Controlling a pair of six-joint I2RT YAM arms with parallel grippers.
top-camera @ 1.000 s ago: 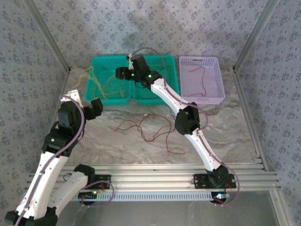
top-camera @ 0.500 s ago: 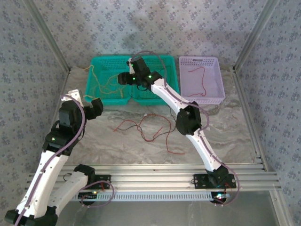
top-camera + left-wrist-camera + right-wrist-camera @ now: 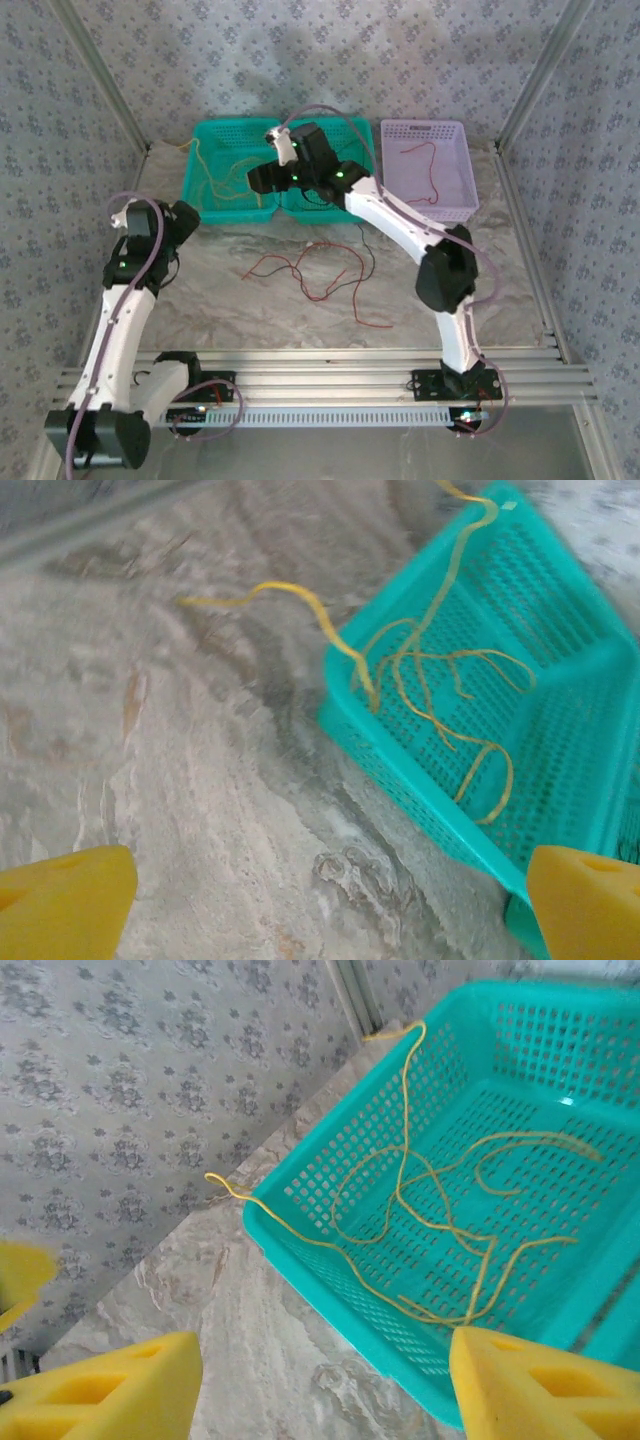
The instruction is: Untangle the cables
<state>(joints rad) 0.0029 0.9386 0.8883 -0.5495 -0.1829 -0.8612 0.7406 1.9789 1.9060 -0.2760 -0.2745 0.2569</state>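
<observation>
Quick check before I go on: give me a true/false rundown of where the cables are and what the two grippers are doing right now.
1. The yellow cables lie in the left compartment of the teal basket, with two ends hanging over its rim. True.
2. The lilac basket holds nothing. False: a red cable lies in it.
3. The right gripper grips a yellow cable. False: its jaws are open with nothing between them, above the teal basket.
4. The red and black cables lie loose on the table between the arms. True.
5. The left gripper is shut. False: it is open, over the table beside the teal basket.
</observation>
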